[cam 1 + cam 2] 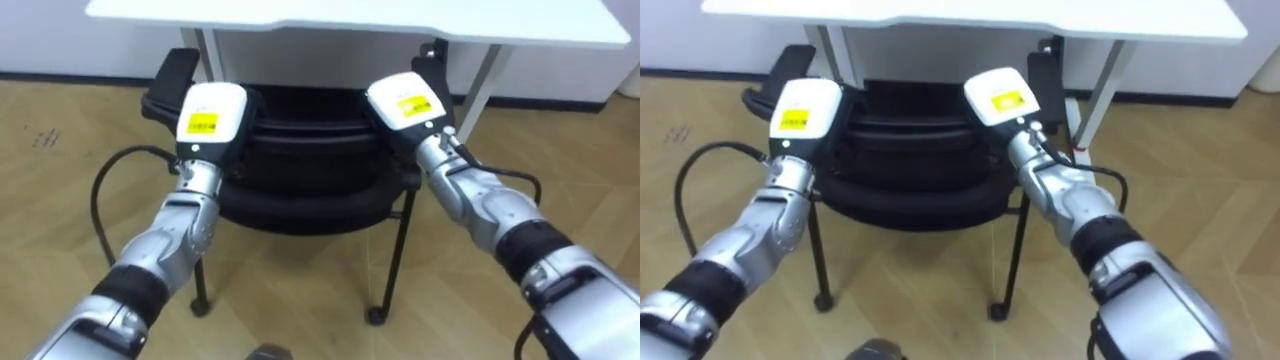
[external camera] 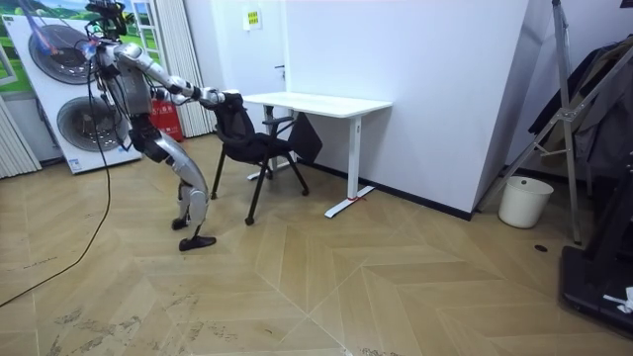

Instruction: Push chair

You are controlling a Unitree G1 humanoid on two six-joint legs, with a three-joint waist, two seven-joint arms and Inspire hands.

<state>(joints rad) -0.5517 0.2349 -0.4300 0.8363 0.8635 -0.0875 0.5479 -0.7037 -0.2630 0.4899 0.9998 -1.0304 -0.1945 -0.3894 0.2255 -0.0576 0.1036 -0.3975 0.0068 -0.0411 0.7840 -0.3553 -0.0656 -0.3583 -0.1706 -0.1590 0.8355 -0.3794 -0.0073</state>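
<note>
Both arms reach forward toward the white desk (image 1: 350, 18). At its edge stands the black chair (image 1: 300, 185). Left hand (image 1: 210, 115) and right hand (image 1: 405, 103) rest on its backrest, spread wide, likely for a straight shove; clamped or flat, I cannot tell.

Black chair (image 1: 300, 190) with armrests and thin dark legs stands upright on the wooden floor (image 1: 300, 300), seat partly under the white desk (image 1: 400, 20)

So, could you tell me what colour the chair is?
The chair is black, clearest in the left eye view.
</note>
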